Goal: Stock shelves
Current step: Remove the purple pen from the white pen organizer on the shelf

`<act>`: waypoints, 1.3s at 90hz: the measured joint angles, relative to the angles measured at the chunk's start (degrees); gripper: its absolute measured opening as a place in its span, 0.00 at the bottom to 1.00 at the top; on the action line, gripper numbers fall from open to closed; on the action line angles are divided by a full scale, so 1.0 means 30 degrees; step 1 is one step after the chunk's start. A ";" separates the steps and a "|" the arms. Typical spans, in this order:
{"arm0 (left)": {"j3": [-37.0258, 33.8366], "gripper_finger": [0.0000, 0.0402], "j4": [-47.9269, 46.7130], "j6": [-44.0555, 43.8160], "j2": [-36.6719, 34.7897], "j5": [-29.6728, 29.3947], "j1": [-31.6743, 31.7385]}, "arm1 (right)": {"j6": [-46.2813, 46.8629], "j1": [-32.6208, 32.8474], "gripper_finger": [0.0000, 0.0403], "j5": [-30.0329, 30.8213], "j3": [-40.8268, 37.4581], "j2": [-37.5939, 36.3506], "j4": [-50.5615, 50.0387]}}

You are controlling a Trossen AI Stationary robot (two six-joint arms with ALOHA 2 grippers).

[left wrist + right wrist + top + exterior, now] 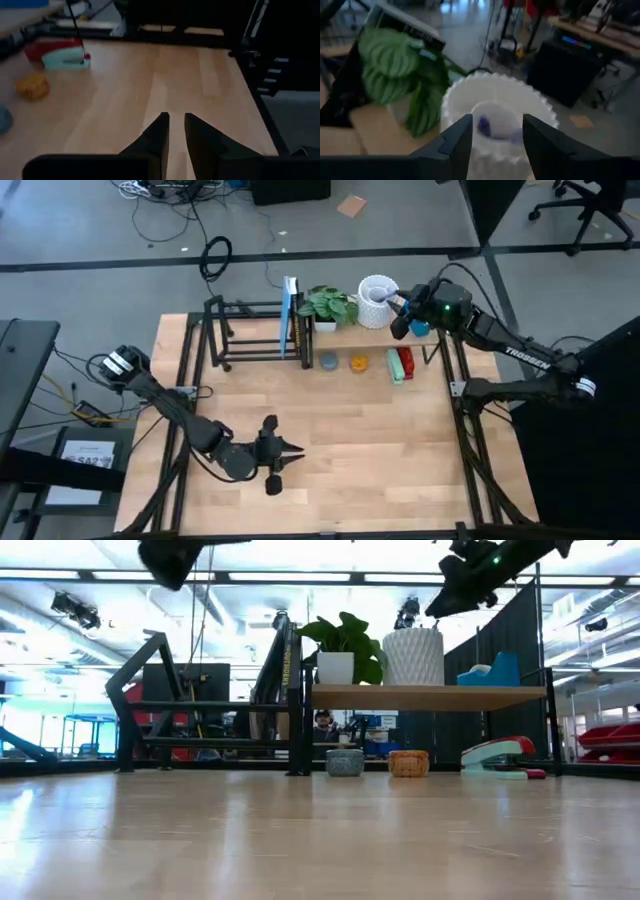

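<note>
White ribbed pot (375, 300), green striped-leaf plant (329, 304) in a white planter, red-and-mint stapler (401, 365), yellow woven basket (359, 363), grey bowl (328, 361), light wooden counter (380, 450).

Overhead view looks straight down on the whole bench (330, 440), both arms in frame. The low view sits at bench-top height, facing level across to the wooden shelf (425, 696) and the room behind. The left wrist camera peers close over its own left gripper (176, 131), across bare bench toward the red stapler (60, 54), which the overhead and low views also catch. The right wrist camera hangs very near above the white ribbed pot (495, 120) and leafy plant (395, 67), past its right gripper (496, 131).
</note>
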 joint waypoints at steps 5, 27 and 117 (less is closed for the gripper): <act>0.0000 0.10 0.0221 0.0545 0.0000 0.0000 0.0173 | -0.0150 -0.0278 0.34 -0.0269 -0.0041 0.0045 0.0342; 0.0000 0.10 0.0270 0.0943 0.0000 -0.0007 0.0862 | -0.0689 -0.1361 0.32 -0.0435 -0.0041 0.0733 0.0827; 0.0000 0.10 0.0271 0.1296 0.0000 0.0000 0.0872 | 0.1916 -0.2210 0.43 -0.0356 -0.0041 0.3339 0.3522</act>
